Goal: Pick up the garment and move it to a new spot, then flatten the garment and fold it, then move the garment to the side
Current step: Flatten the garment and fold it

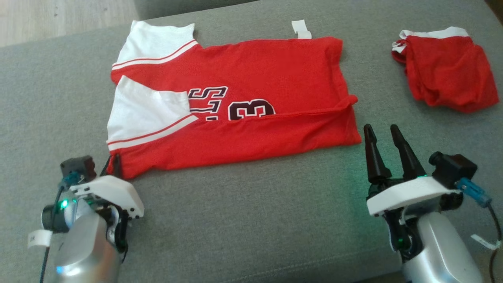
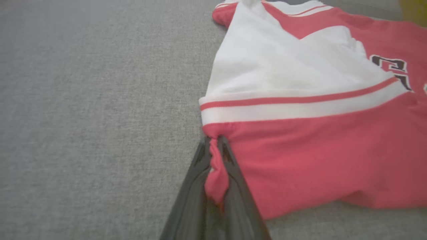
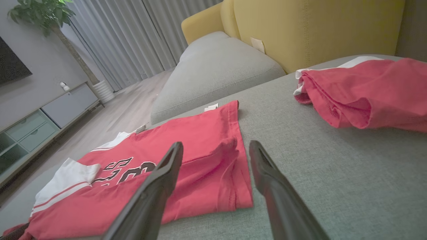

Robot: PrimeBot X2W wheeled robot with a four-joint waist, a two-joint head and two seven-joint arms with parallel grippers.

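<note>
The garment (image 1: 251, 98) is a red jersey with white sleeves and dark numbers, lying mostly flat on the grey cushion, its near long edge folded over. My left gripper (image 1: 114, 167) is at the jersey's near left corner. In the left wrist view that gripper (image 2: 216, 143) is shut on a pinch of the red garment (image 2: 300, 156) at the corner. My right gripper (image 1: 380, 131) stands open just off the jersey's near right corner, touching nothing. The right wrist view looks past this gripper (image 3: 217, 150) with the garment (image 3: 186, 163) lying to the left.
A second red and white garment (image 1: 448, 74) lies crumpled at the back right of the cushion (image 1: 255, 220). A yellow sofa back (image 3: 317, 26) and another grey seat (image 3: 217, 73) stand beyond. Wooden floor (image 1: 47, 19) shows past the cushion's far left edge.
</note>
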